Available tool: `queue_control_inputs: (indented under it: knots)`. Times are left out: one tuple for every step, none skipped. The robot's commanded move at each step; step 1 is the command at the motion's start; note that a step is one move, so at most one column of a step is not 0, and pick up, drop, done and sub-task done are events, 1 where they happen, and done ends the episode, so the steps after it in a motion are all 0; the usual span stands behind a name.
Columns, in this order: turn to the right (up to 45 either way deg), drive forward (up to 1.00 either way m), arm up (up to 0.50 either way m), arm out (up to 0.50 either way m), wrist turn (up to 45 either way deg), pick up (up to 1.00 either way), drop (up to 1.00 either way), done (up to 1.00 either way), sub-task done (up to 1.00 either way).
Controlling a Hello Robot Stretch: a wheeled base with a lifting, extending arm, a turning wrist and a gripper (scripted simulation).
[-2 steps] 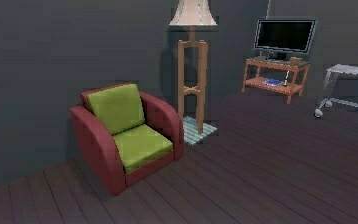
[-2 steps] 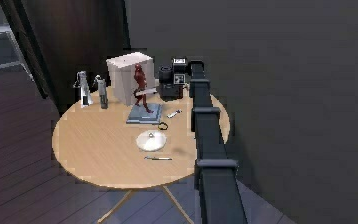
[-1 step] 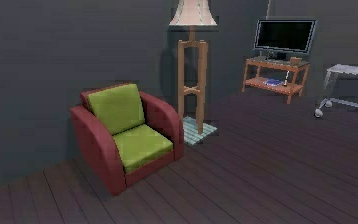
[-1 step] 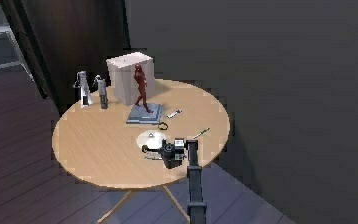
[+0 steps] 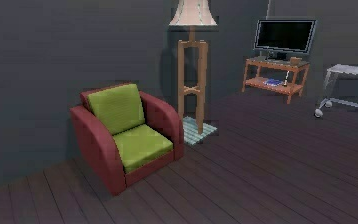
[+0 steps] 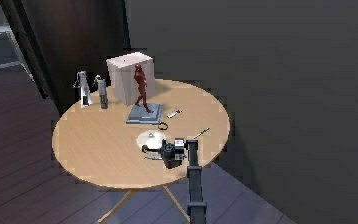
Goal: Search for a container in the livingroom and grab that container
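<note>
Arm side view: gripper [image 6: 168,150] over the near part of the table [image 6: 87,150], a white disc [image 6: 149,142] at its fingers; cannot tell if it holds anything. Likely container, the pale box [image 6: 129,73], sits farther out, up-left of the gripper, with a red statue [image 6: 142,88] between.

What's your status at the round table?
Gripper at round table, cannot tell if holding. White box at table's far side, likely the container. Red figurine close beside box, white dish by gripper.
</note>
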Motion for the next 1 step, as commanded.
queue_control_inputs:
  knots:
    - [0.0, 0.00, 0.10, 0.00, 0.0, 0.00, 0.00, 0.00, 0.00]
